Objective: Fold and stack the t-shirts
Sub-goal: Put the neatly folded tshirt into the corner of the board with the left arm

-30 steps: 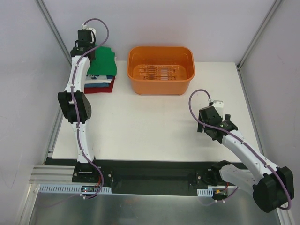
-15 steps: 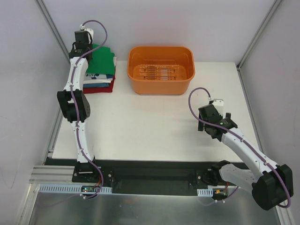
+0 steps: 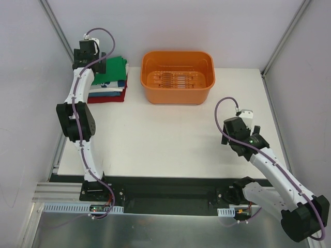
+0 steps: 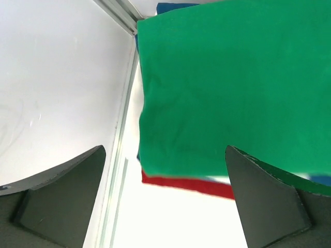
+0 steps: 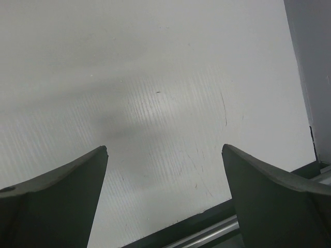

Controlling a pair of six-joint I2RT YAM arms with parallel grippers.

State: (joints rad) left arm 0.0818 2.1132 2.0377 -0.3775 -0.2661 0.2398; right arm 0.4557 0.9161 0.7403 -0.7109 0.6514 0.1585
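Left fingers (image 4: 62,191) hang spread and empty above the green t-shirt (image 4: 222,88), seemingly because it already tops the stack (image 3: 111,94); right fingers (image 5: 51,191) gape idle over the desk (image 5: 165,77).

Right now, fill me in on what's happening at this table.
The left gripper hangs open over the edge of the shirt stack at the far left corner of the table, holding nothing. A green shirt lies folded on top, a red shirt at the bottom. The right gripper, also open and holding nothing, hovers over bare table on the right. No shirt shows in the tub, so the stacking looks about done.
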